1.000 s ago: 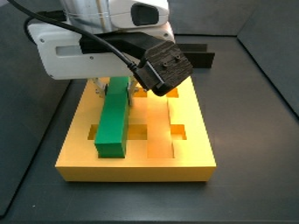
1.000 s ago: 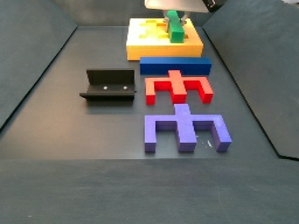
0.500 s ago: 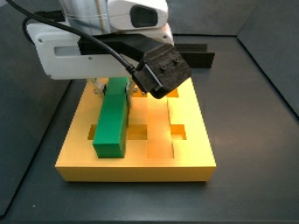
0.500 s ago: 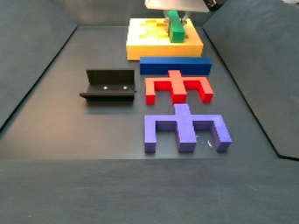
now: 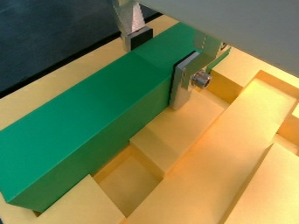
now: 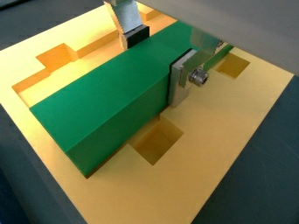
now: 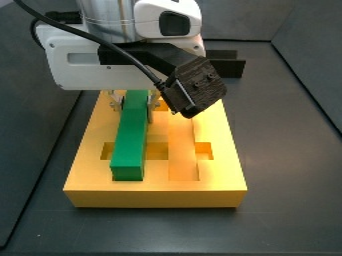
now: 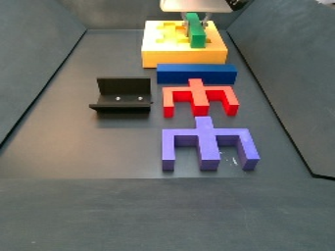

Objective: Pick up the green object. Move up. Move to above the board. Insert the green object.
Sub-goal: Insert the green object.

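Observation:
The green object [image 7: 130,140] is a long green bar lying lengthwise in a groove of the yellow board [image 7: 201,185], its top above the board's surface. My gripper [image 7: 134,100] stands over the bar's far half. In both wrist views the silver fingers sit on either side of the bar [image 5: 93,122] [image 6: 105,114], one plate flat against its side and the other's dark pad at its far edge. The gripper [image 5: 162,70] [image 6: 159,68] is shut on the bar. Square recesses in the board [image 5: 233,149] [image 6: 222,131] show beside the bar. In a side view the gripper [image 8: 194,20], the bar [image 8: 198,34] and the board [image 8: 164,49] are at the far end.
A blue block [image 8: 197,74] lies against the board's near edge. A red notched block [image 8: 199,96] and a purple notched block [image 8: 207,145] lie in front of it. The fixture [image 8: 120,95] stands to the left. Dark walls ring the floor.
The wrist and its camera have shifted slightly over the board. The green bar and the board have not moved.

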